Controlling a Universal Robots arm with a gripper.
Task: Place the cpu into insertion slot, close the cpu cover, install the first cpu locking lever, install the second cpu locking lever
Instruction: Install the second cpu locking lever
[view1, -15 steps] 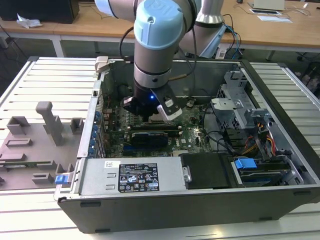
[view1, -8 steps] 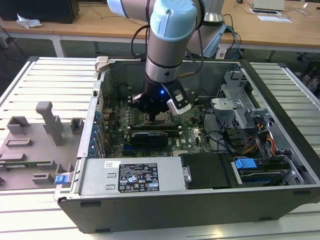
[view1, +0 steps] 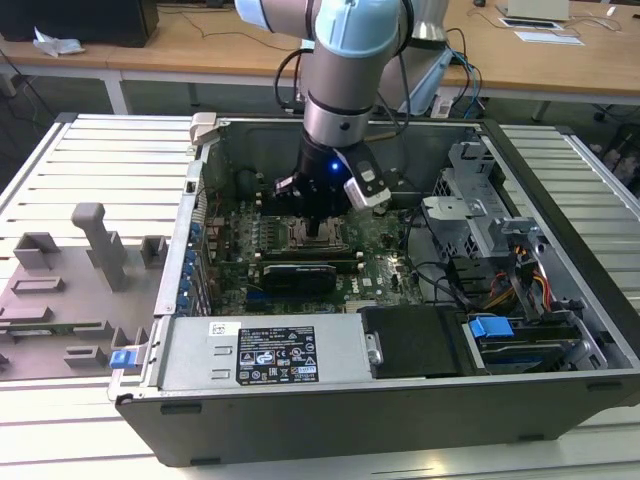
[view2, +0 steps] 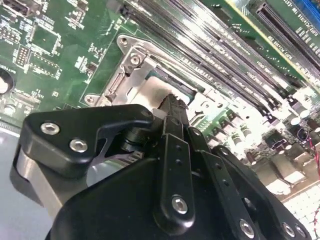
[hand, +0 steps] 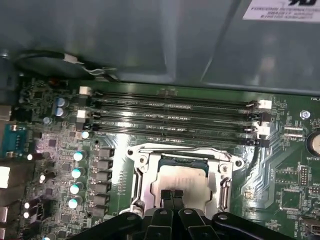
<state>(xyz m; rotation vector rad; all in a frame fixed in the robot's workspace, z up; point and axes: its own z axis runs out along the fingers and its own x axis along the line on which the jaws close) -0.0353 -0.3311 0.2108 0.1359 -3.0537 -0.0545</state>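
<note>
Closed fingers (hand: 174, 197) pressed the cpu (hand: 184, 176) in its slot (hand: 141, 172); the exterior view showed the case (view1: 330, 420).

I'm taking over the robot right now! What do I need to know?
The hand is shut, with its tips together right at the top of the cpu.
The cpu lies flat in the insertion slot, so that step looks done.
The cpu cover frames the chip. I cannot tell if it is fully down.
I cannot tell whether the locking levers are fastened.
</note>
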